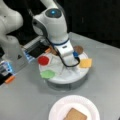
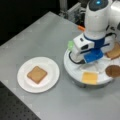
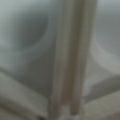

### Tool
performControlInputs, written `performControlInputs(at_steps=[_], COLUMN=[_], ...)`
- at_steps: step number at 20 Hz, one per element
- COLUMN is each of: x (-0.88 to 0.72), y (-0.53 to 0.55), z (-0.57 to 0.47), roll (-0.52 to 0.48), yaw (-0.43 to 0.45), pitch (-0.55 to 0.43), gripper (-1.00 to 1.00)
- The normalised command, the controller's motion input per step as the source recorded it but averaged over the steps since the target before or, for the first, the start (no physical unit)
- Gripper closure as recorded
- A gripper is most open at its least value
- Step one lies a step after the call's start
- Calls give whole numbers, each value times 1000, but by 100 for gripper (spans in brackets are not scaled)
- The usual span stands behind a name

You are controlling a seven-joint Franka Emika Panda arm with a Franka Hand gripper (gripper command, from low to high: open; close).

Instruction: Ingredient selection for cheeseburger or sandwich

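Observation:
A white paper plate (image 1: 56, 108) (image 2: 51, 65) carries one tan toast square (image 1: 75, 115) (image 2: 37, 74). The round white tray (image 1: 65, 78) (image 2: 72, 70) holds the other ingredient pieces: a red disc (image 1: 43, 60), a green leaf blob (image 1: 47, 74) (image 2: 70, 45), a yellow square (image 1: 85, 63) (image 2: 90, 77), a dark brown disc (image 1: 78, 49) (image 2: 113, 71) and a second toast square (image 2: 113, 52). My gripper (image 1: 65, 58) (image 2: 82, 51) is lowered over the tray's middle, among the pieces. Its fingers are visible in a front view. The wrist view shows only white tray ribs up close.
The arm's grey base (image 1: 12, 47) stands at a front view's left, with a dark box (image 1: 37, 51) and a small orange part (image 1: 10, 79) beside it. The grey table ends at a black perforated surface (image 2: 15, 110) at a front view's bottom left.

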Motion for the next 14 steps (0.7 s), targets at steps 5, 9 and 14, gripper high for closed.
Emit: performControlInputs(at_steps=[5, 9, 14], x=[-38, -80, -99], y=[369, 338, 266], z=[-190, -30, 123], roll=[-78, -101, -99], yaw=[-35, -11, 27], pitch=[118, 141, 145], gripper=[-100, -100, -100])
